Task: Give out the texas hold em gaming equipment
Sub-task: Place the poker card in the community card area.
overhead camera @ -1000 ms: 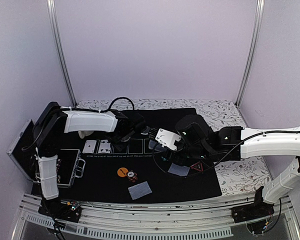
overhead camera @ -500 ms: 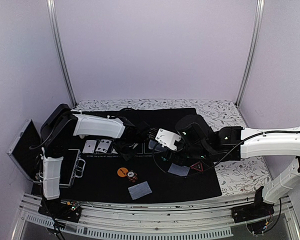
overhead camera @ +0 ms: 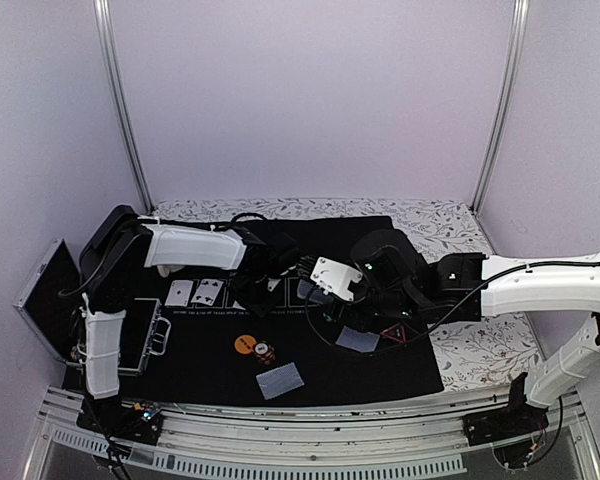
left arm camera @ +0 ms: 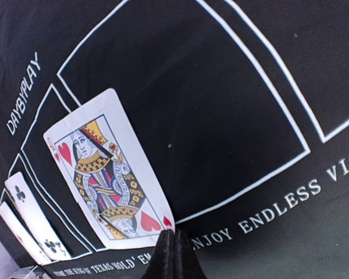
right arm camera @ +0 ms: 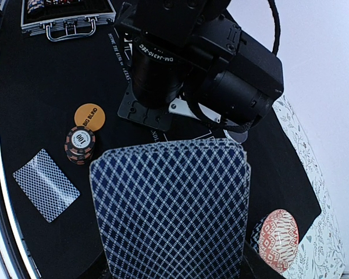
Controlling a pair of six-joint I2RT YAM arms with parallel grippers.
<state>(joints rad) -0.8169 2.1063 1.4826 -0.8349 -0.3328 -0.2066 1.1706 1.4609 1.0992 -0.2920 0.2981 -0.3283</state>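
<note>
Flop: two cards (overhead camera: 195, 292) up at left | left gripper (left arm camera: 173, 250) pinched shut on queen of hearts (left arm camera: 104, 180), likely third down | right gripper (overhead camera: 320, 290) clamps deck (right arm camera: 171, 215) — two boxes (left arm camera: 209, 104) to fill

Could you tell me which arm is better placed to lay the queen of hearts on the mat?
Left: the left tool pinches the queen of hearts just over the mat; the right tool holds the deck.

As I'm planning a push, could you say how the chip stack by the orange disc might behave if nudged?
The chip stack looks several chips tall, so a low push probably slides it while a high one may topple it. Spilled round chips could roll.
</note>
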